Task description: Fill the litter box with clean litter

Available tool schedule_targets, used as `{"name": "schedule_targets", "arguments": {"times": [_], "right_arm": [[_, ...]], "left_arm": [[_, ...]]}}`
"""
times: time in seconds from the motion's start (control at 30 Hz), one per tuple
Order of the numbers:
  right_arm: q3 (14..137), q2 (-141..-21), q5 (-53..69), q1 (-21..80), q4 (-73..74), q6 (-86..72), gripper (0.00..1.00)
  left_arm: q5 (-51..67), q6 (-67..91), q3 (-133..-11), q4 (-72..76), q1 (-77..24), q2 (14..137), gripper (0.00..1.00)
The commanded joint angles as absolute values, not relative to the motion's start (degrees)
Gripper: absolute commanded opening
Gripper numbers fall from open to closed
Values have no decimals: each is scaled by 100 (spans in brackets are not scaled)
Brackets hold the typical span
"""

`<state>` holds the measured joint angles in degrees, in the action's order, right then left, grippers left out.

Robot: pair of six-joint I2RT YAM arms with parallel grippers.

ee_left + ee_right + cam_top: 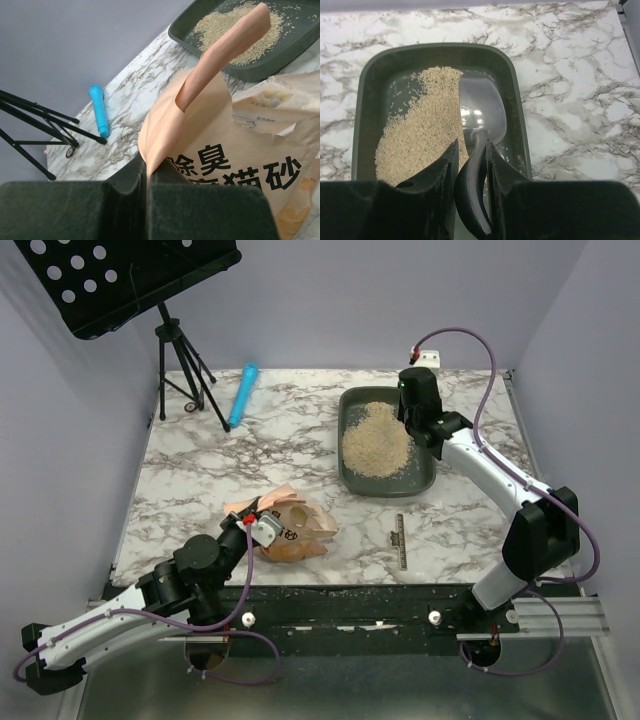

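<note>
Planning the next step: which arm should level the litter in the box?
Right: the right end effector grips the scoop, blade inside the box beside the litter. The left end effector is shut on the bag, away from the box.

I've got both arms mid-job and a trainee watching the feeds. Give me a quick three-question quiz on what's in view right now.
1. True or false: the dark grey-green rectangular plastic litter box holds none of the pale beige granular litter.
2. Short answer: what is the left gripper pinching?
3. Pick one. The right gripper is:
A. clamped on the litter box rim
B. closed on the handle of the grey spoon-shaped scoop, whose bowl lies inside the litter box
C. holding nothing

Key
1. False: a pile of litter lies in it.
2. The edge of the orange-pink printed crinkly bag.
3. B
</note>
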<state>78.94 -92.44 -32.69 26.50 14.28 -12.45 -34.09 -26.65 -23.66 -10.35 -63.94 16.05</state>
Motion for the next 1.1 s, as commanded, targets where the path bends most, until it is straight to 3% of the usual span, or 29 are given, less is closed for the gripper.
{"name": "schedule_targets", "arguments": {"times": [0.0,0.67,1.07], "right_arm": [[8156,-9220,-2918,2610,1810,-634,0],[7472,-7586,-3331,2189,2549,-1124,0],[6328,-6442,753,2127,1355,-2661,0]], "left_arm": [[-3524,-2733,-2461,-149,-6354,1494,0],[-3278,-2619,-2514,-272,-6354,1407,0],[-3199,-2602,-2514,-325,-6354,1283,0]]}}
